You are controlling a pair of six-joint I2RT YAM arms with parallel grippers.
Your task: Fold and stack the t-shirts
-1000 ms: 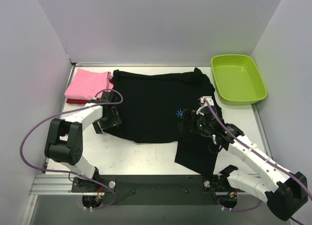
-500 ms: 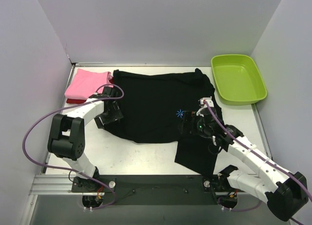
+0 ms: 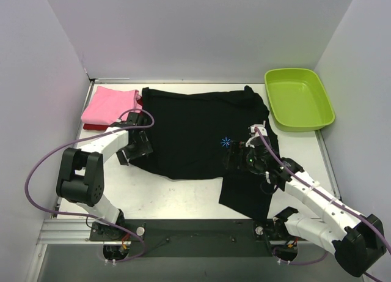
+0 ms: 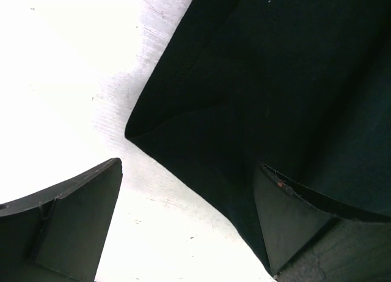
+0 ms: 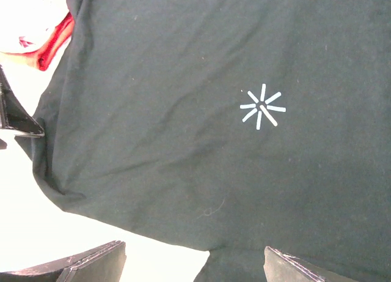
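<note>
The left gripper (image 3: 137,146) stands with its jaws wide apart and nothing between them but air and cloth edge. It sits at the left edge of the black t-shirt (image 3: 189,126). In the left wrist view a corner of that shirt (image 4: 201,147) lies between the fingers, one finger (image 4: 73,224) over bare table and the other (image 4: 287,224) at the cloth. The right gripper (image 3: 239,157) is just as wide apart and holds nothing. It hangs over the shirt's right side, just beside the blue starburst mark (image 3: 225,142), which shows plainly in the right wrist view (image 5: 261,106).

The black shirt lies spread across the middle of the table (image 3: 177,193), with one part reaching towards the near edge under the right arm. To its far left lies the folded pink t-shirt (image 3: 110,104) on top of the dark red t-shirt (image 3: 91,128) — touching the black one's corner. The lime-green tub (image 3: 298,98) stands at the far right.
</note>
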